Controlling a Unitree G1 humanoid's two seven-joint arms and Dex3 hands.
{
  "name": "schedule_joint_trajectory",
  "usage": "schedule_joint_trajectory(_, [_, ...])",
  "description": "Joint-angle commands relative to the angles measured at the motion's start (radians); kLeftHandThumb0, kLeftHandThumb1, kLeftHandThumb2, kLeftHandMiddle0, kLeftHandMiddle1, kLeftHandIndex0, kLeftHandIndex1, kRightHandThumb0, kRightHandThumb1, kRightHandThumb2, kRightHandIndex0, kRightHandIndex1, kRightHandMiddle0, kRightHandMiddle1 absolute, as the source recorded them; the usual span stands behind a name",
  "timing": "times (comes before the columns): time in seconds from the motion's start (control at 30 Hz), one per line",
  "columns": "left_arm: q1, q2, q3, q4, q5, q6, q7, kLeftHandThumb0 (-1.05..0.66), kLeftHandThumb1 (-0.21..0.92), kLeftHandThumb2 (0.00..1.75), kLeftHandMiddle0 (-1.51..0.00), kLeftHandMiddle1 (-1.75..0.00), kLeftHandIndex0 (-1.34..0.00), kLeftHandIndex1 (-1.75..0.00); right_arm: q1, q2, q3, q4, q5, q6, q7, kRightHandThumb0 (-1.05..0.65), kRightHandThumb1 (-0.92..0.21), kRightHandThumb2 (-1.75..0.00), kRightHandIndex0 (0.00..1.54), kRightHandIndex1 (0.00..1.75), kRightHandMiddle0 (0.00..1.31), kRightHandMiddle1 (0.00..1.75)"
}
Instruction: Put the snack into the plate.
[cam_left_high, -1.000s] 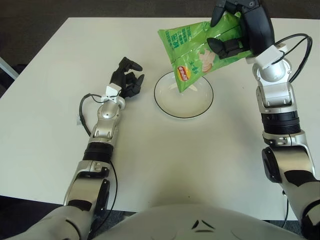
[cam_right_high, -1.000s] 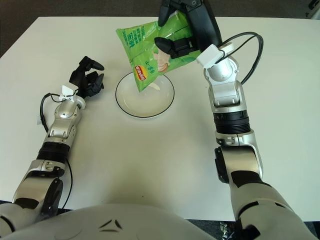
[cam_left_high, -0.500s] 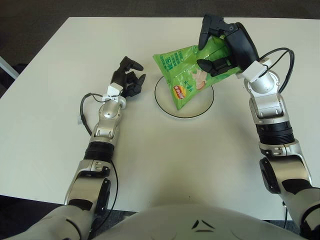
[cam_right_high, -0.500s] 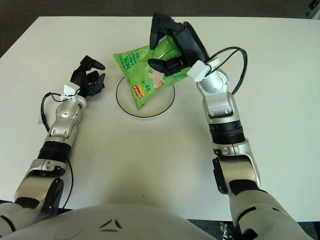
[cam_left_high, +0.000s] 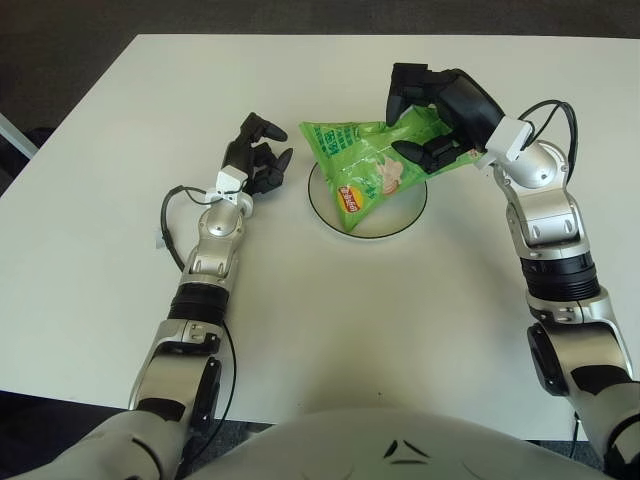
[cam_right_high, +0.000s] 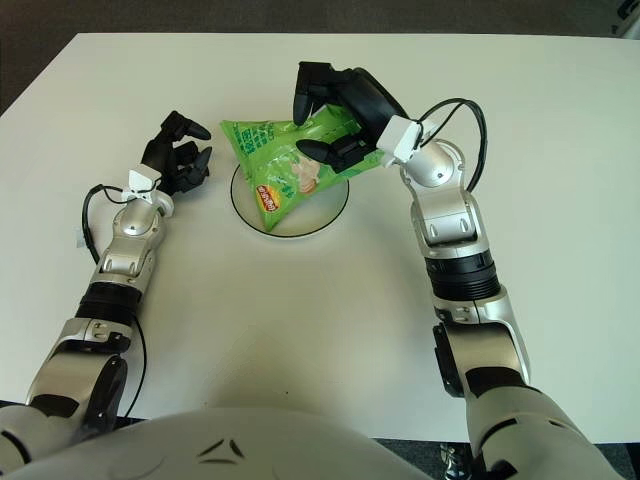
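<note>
1. Your right hand (cam_left_high: 432, 112), in the upper right of the frame, is clenched on the far end of the green snack (cam_left_high: 372, 166) bag; its dark fingers wrap the bag's top and side.

2. The snack lies tilted across the plate (cam_left_high: 398, 221) at upper centre. Its lower corner, the one with the red and yellow logo, dips inside the rim and looks to be touching or very nearly touching the plate floor, though you cannot tell for certain from these views.

3. The bag's upper left corner juts past the plate's rim towards your left hand, and the gripped end is held up above the plate's far right edge. So the bag is over the plate but not yet lying flat in it.

4. Your left hand (cam_left_high: 256, 160) shows just left of the plate, fingers loosely curled and holding nothing. It plays no part in the placement here.

5. Done, as far as you can judge: the snack is picked up, carried over and partly lowered into the plate.

6. Left to do: bring the held end down so the bag settles on the plate, let go, and draw the right hand clear of the bench (cam_left_high: 330, 330) area around the plate.

7. Watch the overhang: the bag is longer than the plate is wide, so on release it may tip or slide off the rim to the left.
</note>
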Motion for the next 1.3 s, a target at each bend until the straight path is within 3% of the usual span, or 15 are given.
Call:
schedule_joint_trajectory(0.0, [0.072, -0.018, -0.020, 0.048, 0.025, 0.024, 0.003, -0.37, 0.83, 0.52, -0.82, -1.59, -0.37, -1.62, 0.013, -0.022, 0.011, -0.029, 0.030, 0.037, 0.055, 0.00, -0.76, -0.48, 0.55, 1.51, 0.52, 1.20])
schedule_joint_trajectory(0.07, [0.072, -0.017, -0.021, 0.048, 0.026, 0.024, 0.004, -0.37, 0.83, 0.52, -0.82, -1.59, -0.37, -1.62, 0.008, -0.041, 0.020, -0.031, 0.020, 0.043, 0.077, -0.01, -0.85, -0.32, 0.57, 1.44, 0.49, 1.22])
schedule_joint_trajectory(0.13, [0.073, -0.017, -0.021, 0.046, 0.027, 0.024, 0.005, -0.37, 0.84, 0.52, -0.82, -1.58, -0.37, -1.62, -0.003, -0.069, 0.035, -0.035, 0.008, 0.071, 0.115, -0.01, -0.88, -0.28, 0.57, 1.39, 0.44, 1.29])
schedule_joint_trajectory(0.17, [0.073, -0.017, -0.021, 0.046, 0.027, 0.025, 0.005, -0.37, 0.84, 0.52, -0.82, -1.58, -0.37, -1.62, -0.007, -0.079, 0.040, -0.036, 0.005, 0.083, 0.129, -0.13, -0.90, -0.29, 0.55, 1.15, 0.43, 1.37])
schedule_joint_trajectory(0.23, [0.073, -0.017, -0.021, 0.045, 0.028, 0.025, 0.005, -0.37, 0.84, 0.52, -0.82, -1.58, -0.37, -1.62, -0.011, -0.087, 0.044, -0.039, 0.004, 0.095, 0.141, -0.24, -0.91, -0.30, 0.57, 0.88, 0.42, 1.44])
schedule_joint_trajectory(0.3, [0.074, -0.017, -0.021, 0.043, 0.028, 0.025, 0.005, -0.37, 0.84, 0.51, -0.82, -1.58, -0.37, -1.62, -0.014, -0.092, 0.046, -0.039, 0.004, 0.102, 0.152, -0.31, -0.92, -0.31, 0.58, 0.70, 0.41, 1.49])
schedule_joint_trajectory(0.33, [0.075, -0.017, -0.021, 0.041, 0.028, 0.026, 0.005, -0.37, 0.84, 0.51, -0.82, -1.57, -0.37, -1.62, -0.017, -0.096, 0.048, -0.037, 0.005, 0.105, 0.160, -0.35, -0.92, -0.30, 0.58, 0.65, 0.39, 1.34])
schedule_joint_trajectory(0.37, [0.075, -0.017, -0.021, 0.040, 0.029, 0.026, 0.005, -0.37, 0.84, 0.51, -0.82, -1.57, -0.37, -1.62, -0.019, -0.099, 0.050, -0.036, 0.005, 0.107, 0.166, -0.42, -0.92, -0.30, 0.60, 0.49, 0.40, 1.03])
schedule_joint_trajectory(0.5, [0.080, -0.017, -0.019, 0.030, 0.029, 0.030, 0.003, -0.37, 0.84, 0.51, -0.82, -1.57, -0.37, -1.62, -0.024, -0.104, 0.054, -0.014, 0.016, 0.088, 0.192, -0.55, -0.92, -0.38, 0.68, 0.12, 0.49, 0.43])
schedule_joint_trajectory(0.6, [0.081, -0.018, -0.019, 0.027, 0.029, 0.033, 0.003, -0.37, 0.84, 0.52, -0.82, -1.57, -0.36, -1.62, -0.024, -0.099, 0.049, 0.010, 0.024, 0.055, 0.199, -0.58, -0.92, -0.46, 0.68, 0.04, 0.51, 0.30])
schedule_joint_trajectory(0.9, [0.085, -0.017, -0.020, 0.018, 0.034, 0.040, 0.005, -0.37, 0.84, 0.52, -0.81, -1.57, -0.36, -1.63, -0.021, -0.071, 0.023, 0.037, 0.049, 0.001, 0.182, -0.64, -0.92, -0.74, 0.63, 0.00, 0.52, 0.21])
schedule_joint_trajectory(1.27, [0.086, -0.014, -0.025, 0.014, 0.046, 0.044, 0.013, -0.37, 0.83, 0.54, -0.79, -1.59, -0.36, -1.64, -0.023, -0.047, 0.005, 0.070, 0.039, -0.092, 0.144, -0.67, -0.92, -0.85, 0.55, 0.00, 0.50, 0.16])
